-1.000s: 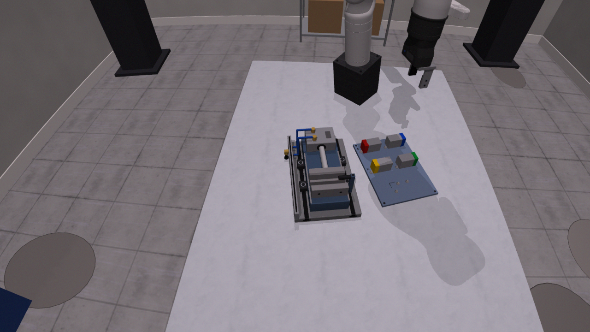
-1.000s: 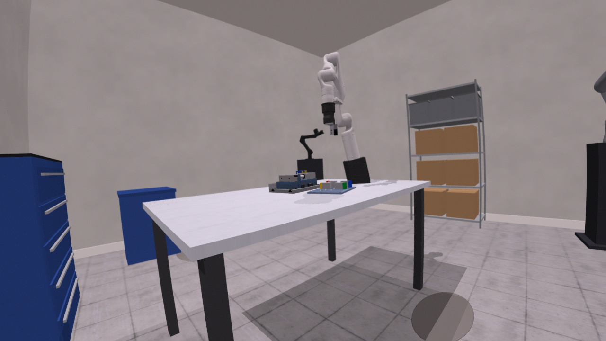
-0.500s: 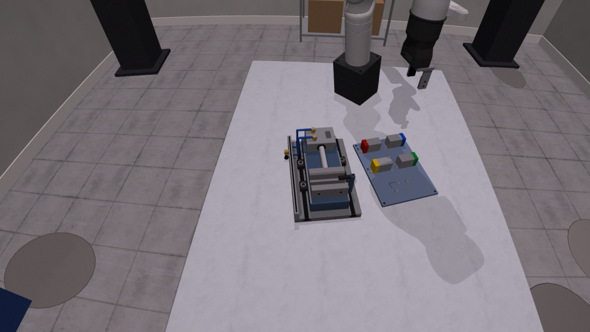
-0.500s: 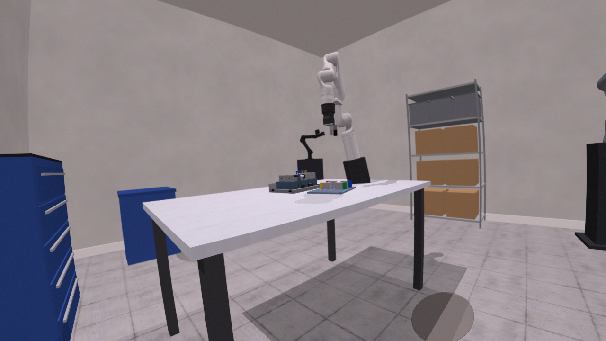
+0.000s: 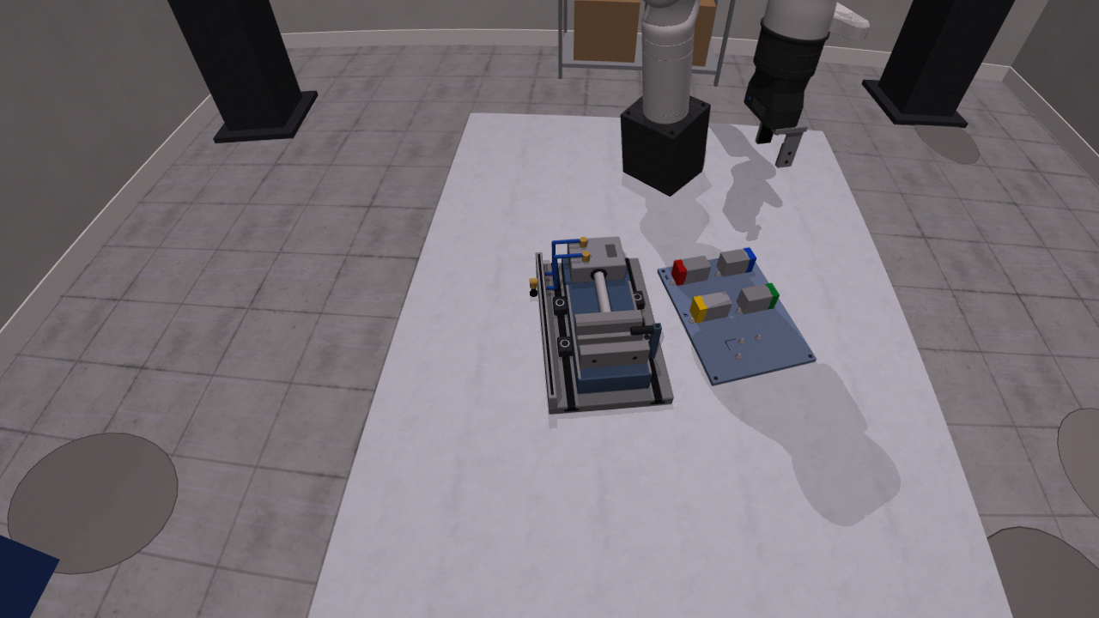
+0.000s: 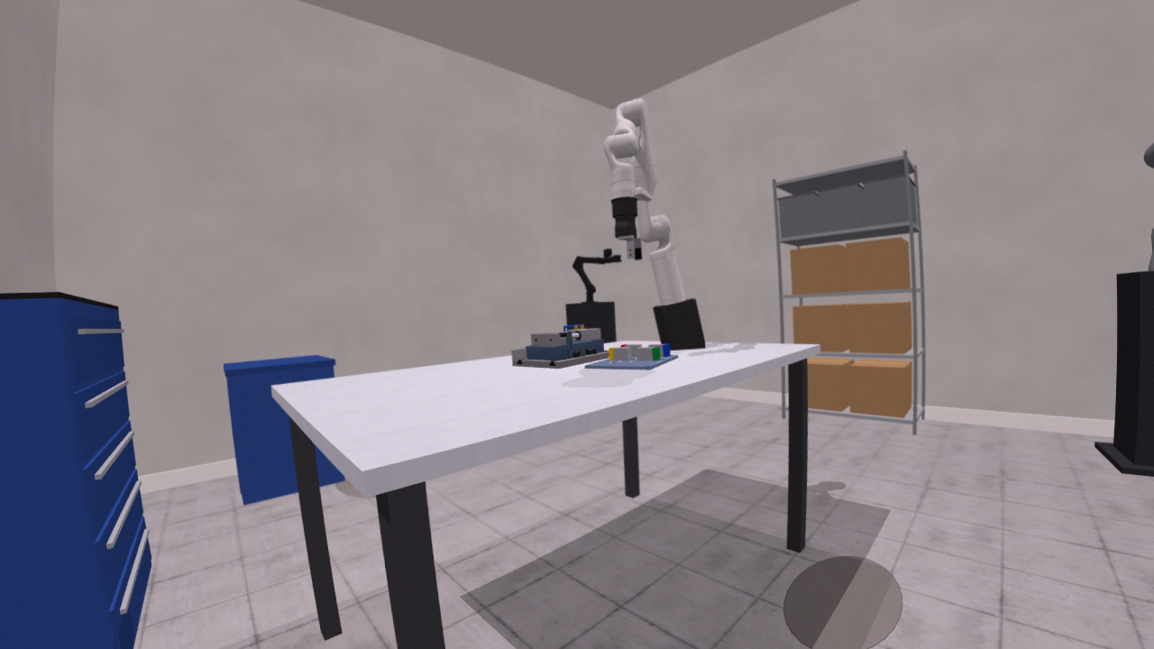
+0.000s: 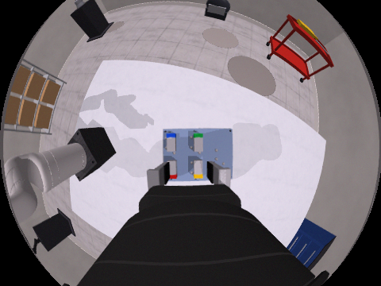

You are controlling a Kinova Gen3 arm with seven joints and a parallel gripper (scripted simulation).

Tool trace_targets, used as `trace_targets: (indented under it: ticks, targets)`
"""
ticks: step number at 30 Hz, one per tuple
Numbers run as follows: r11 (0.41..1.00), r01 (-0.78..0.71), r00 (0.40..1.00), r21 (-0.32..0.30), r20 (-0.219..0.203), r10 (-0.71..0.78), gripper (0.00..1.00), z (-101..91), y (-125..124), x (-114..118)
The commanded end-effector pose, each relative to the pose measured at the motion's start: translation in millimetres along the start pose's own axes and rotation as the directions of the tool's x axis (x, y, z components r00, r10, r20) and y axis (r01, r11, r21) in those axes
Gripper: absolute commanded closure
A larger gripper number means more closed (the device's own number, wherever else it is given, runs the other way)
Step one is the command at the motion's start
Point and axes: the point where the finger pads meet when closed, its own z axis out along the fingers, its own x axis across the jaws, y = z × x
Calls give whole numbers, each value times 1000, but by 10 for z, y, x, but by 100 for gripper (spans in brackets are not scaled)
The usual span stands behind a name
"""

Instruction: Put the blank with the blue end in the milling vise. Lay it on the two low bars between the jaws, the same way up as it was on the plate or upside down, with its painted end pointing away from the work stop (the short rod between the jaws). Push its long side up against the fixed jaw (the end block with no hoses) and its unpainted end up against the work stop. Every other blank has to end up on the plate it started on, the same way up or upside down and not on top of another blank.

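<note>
Red cart (image 7: 288, 56) near grey wall (image 6: 282, 178) (image 7: 349, 99).

table: I see my table (image 5: 491, 492) (image 6: 484, 411) (image 7: 206, 99), white-topped, on dark legs.
vise: my vise (image 5: 610, 398) (image 6: 556, 351) sits flat on it, just beside the plate.
plate: my blue plate (image 5: 768, 353) (image 6: 617, 364) (image 7: 222, 137) lies flat, apart from the vise.
base: my arm's black base (image 5: 645, 157) (image 6: 682, 326) (image 7: 101, 144) stands on the table too, near both vise and plate.
shadows: I see grey patches falling across the white top.
</note>
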Motion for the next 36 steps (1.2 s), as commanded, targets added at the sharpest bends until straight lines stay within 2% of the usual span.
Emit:
trace_targets:
  ticks: [1,8,23,36]
  targets:
    - [1000,1,1000,0,2,-1,0,22,15,-10]
    - [1000,1,1000,0,3,-1,0,37,25,-16]
    - [974,228,974,3,-1,-228,0,38,24,-13]
    - [971,240,971,2,0,-240,0,35,22,-9]
